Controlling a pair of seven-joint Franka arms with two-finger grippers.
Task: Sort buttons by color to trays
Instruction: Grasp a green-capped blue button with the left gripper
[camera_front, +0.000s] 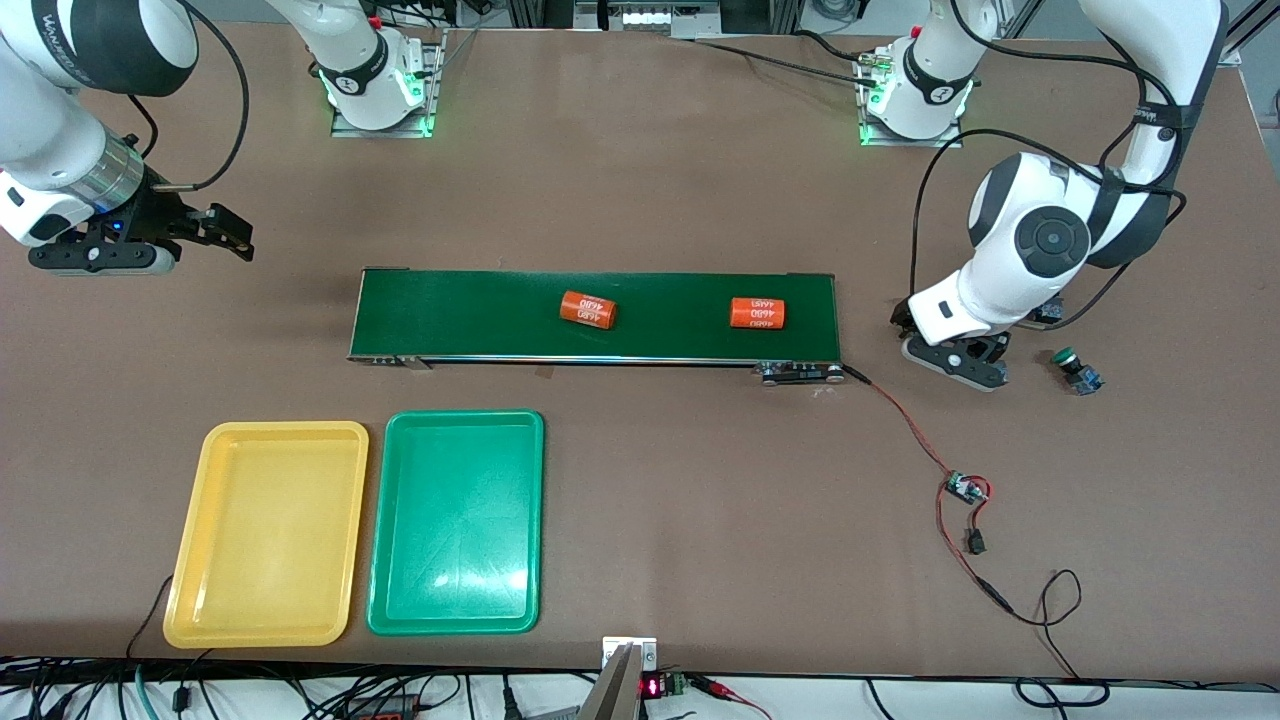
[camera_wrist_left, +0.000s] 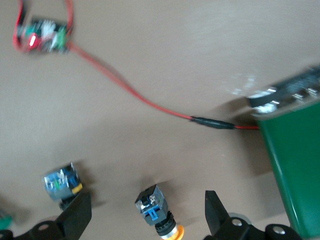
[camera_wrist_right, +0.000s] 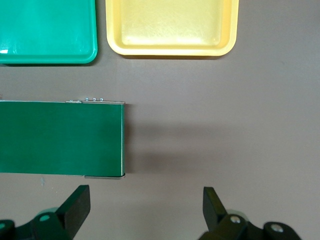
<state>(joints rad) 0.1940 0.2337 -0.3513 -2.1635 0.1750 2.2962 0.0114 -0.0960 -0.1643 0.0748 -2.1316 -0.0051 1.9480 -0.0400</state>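
Brown laminate worktop (camera_front: 640, 150) with nothing sorted yet: the yellow tray (camera_front: 267, 534) and the green tray (camera_front: 457, 522) lie side by side, both bare, nearer the front camera than the dark-green conveyor belt (camera_front: 480, 315). In the front view they sit at about seven o'clock from the belt, toward the right arm's end of the worktop.

Two orange cylinders (camera_front: 587, 309) with white lettering rest on the belt.

At the left arm's end, the left gripper (camera_front: 955, 362) hangs low over the worktop just past the belt's end, its jaws wide apart and holding nothing. Its wrist view shows a yellow-capped button (camera_wrist_left: 157, 212) lying on its side between the open fingers (camera_wrist_left: 215, 210), and a second button (camera_wrist_left: 62, 182) beside it, its cap colour not clear. A green-capped button (camera_front: 1076, 368) lies at roughly three o'clock from that gripper in the front view. A fourth button cannot be made out.

The right gripper (camera_front: 230, 232) waits above bare worktop off the belt's other end, jaws apart and empty.

A red wire (camera_front: 905, 425) trails from the belt to a small circuit board (camera_front: 966, 489).

By all appearances the job is at its start: every visible button awaits pickup, and the yellow-capped one looks likely to be first.
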